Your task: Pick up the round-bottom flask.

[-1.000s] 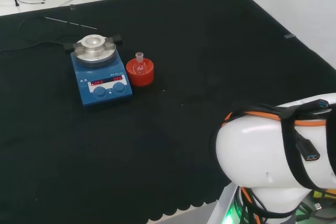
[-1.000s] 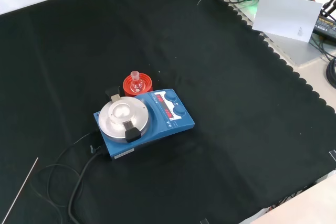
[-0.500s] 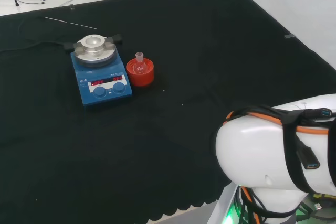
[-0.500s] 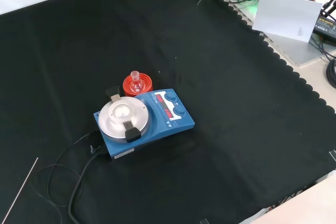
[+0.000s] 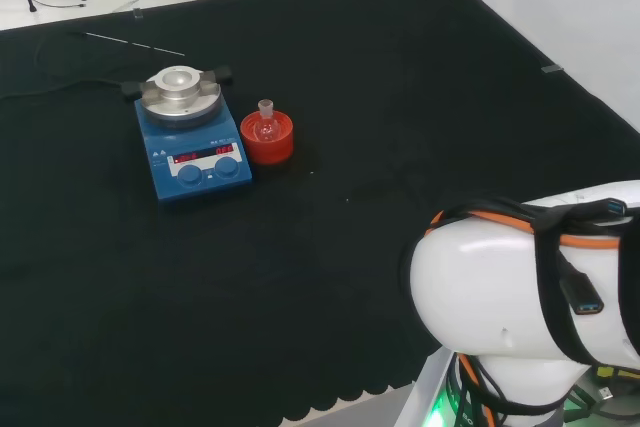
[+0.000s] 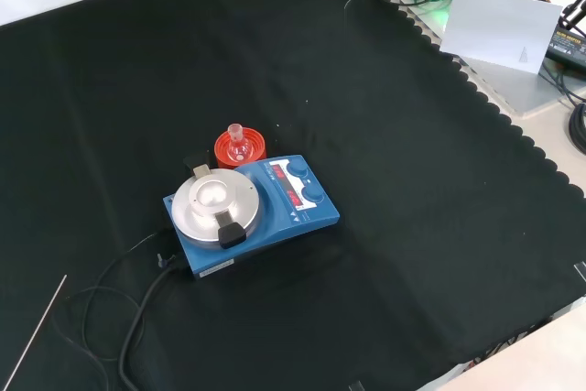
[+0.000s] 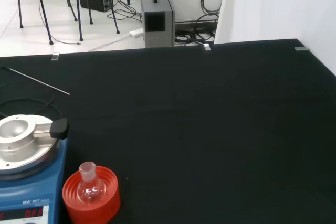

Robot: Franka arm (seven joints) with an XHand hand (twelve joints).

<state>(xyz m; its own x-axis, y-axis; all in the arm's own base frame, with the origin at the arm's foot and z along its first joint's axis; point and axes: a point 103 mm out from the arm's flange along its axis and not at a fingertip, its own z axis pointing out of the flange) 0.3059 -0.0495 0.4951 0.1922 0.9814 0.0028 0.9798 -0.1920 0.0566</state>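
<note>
Hand state: cannot tell. Small clear glass round-bottom flask (image 5: 265, 125) sits upright in red ribbed ring stand (image 5: 267, 140), just beside blue hotplate stirrer (image 5: 192, 151) on black-clothed counter (image 5: 400, 97). Risk: approach clipping stirrer or tipping flask off stand.

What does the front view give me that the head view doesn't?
Front view alone: the white label on the hotplate's side. Head view alone: the arm's white link at right. Both: the round-bottom flask upright in its red stand, beside the blue hotplate, and the thin rod.
</note>
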